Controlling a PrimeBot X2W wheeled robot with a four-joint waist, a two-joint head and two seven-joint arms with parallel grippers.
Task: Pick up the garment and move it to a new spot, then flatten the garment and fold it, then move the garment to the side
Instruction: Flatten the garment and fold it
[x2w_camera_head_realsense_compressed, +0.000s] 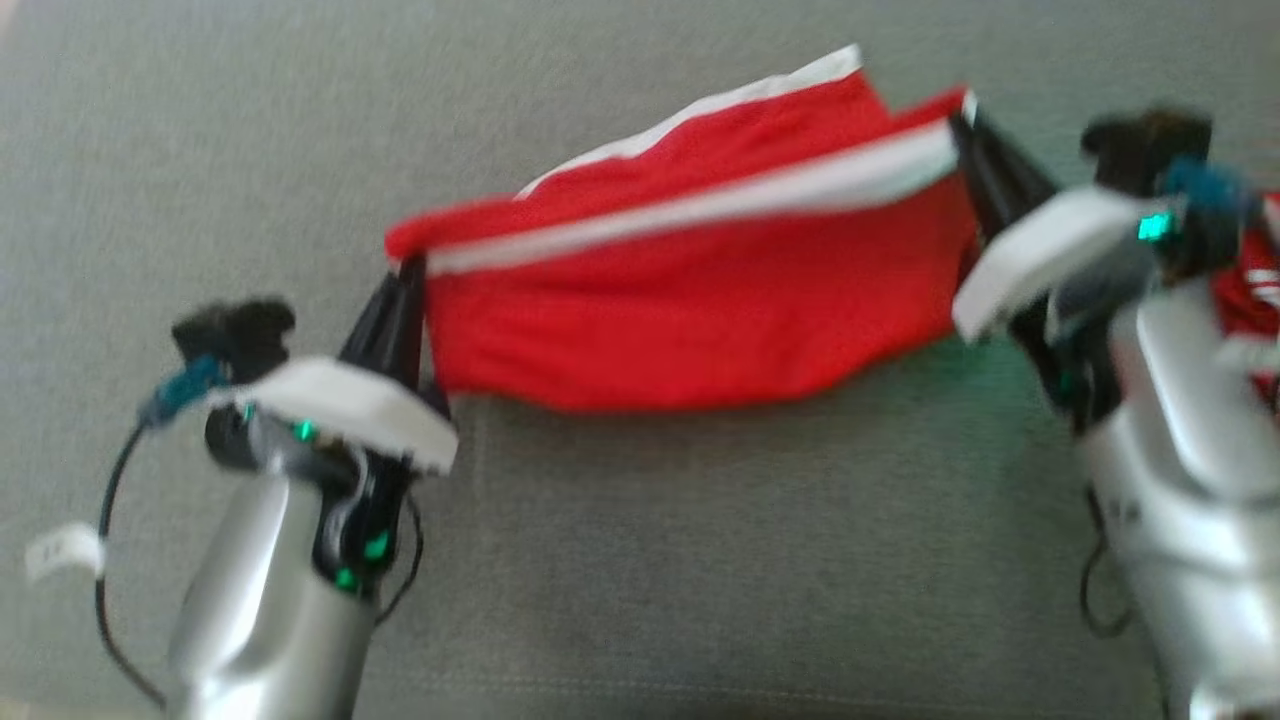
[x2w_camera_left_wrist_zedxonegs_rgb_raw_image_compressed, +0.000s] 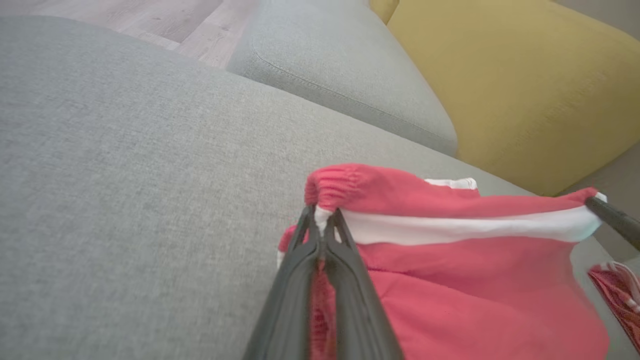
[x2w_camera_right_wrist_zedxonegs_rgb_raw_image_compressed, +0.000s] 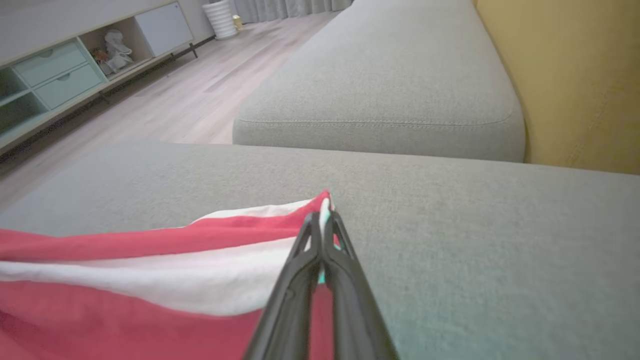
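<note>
The garment (x2w_camera_head_realsense_compressed: 700, 290) is red cloth with a white stripe, stretched between both grippers above the grey sofa seat (x2w_camera_head_realsense_compressed: 700, 560). My left gripper (x2w_camera_head_realsense_compressed: 408, 270) is shut on its left corner, by the gathered elastic edge (x2w_camera_left_wrist_zedxonegs_rgb_raw_image_compressed: 332, 187). My right gripper (x2w_camera_head_realsense_compressed: 965, 125) is shut on the right corner. In the left wrist view the left gripper (x2w_camera_left_wrist_zedxonegs_rgb_raw_image_compressed: 322, 212) pinches the white stripe, and the other arm's dark finger (x2w_camera_left_wrist_zedxonegs_rgb_raw_image_compressed: 612, 217) holds the far end. In the right wrist view the right gripper (x2w_camera_right_wrist_zedxonegs_rgb_raw_image_compressed: 322, 220) clamps the garment (x2w_camera_right_wrist_zedxonegs_rgb_raw_image_compressed: 150, 280) at its tip. The lower edge hangs down, its contact with the seat unclear.
A second red and white cloth (x2w_camera_head_realsense_compressed: 1250, 285) lies at the far right behind my right arm. A mustard back cushion (x2w_camera_left_wrist_zedxonegs_rgb_raw_image_compressed: 525, 85) and another grey seat cushion (x2w_camera_right_wrist_zedxonegs_rgb_raw_image_compressed: 390, 85) lie beyond. Wooden floor (x2w_camera_right_wrist_zedxonegs_rgb_raw_image_compressed: 165, 100) and a low cabinet (x2w_camera_right_wrist_zedxonegs_rgb_raw_image_compressed: 60, 75) are past the sofa's edge.
</note>
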